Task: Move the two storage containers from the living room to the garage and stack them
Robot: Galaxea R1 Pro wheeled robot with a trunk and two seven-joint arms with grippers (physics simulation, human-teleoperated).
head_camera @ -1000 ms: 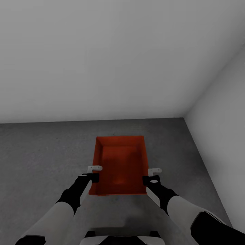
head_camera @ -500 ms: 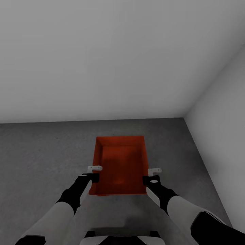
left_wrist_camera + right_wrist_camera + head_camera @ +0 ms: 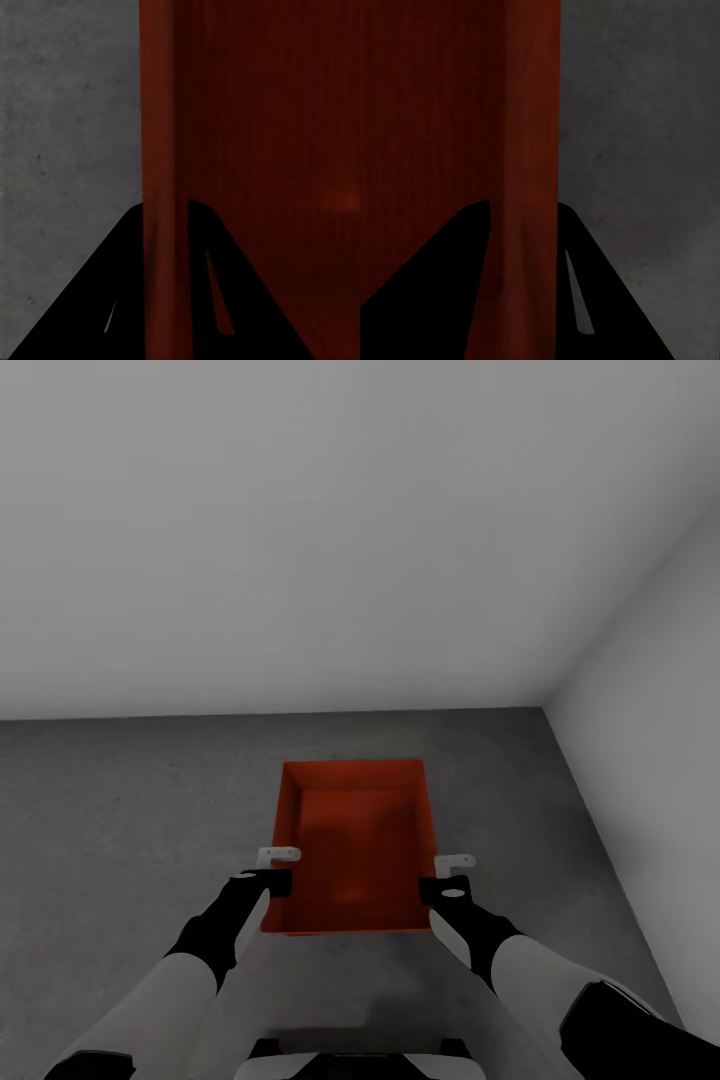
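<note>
Grey concrete floor [image 3: 120, 820] runs up to two bare pale walls [image 3: 300, 540] that meet in a corner ahead on the right; this looks like the garage. From the head view, one orange-red bin [image 3: 352, 845] sits out in front of the robot, open side up and empty, long axis pointing at the far wall. Whether it is resting on the floor or hanging just above it I cannot tell. The left claw [image 3: 272, 868] has the bin's left wall near the close end, and the right claw [image 3: 452, 872] has the right wall at the matching spot, so the load is carried evenly.

Left wrist view: the bin wall [image 3: 161, 180] runs straight between the two dark fingers [image 3: 97, 300], one outside over the floor [image 3: 67, 135], one inside. The claw is pinched narrow on that wall.

Right wrist view: the same, mirrored. The wall [image 3: 529, 165] passes between the fingers [image 3: 600, 300], floor [image 3: 637, 135] on the outer side, claw clamped narrow on the rim.

My guess is the step is setting this bin down. Done well, both arms lower together so it stays level, both claws let go only once the bottom is flat on the concrete, and then they lift straight up off the walls without dragging it.
</note>
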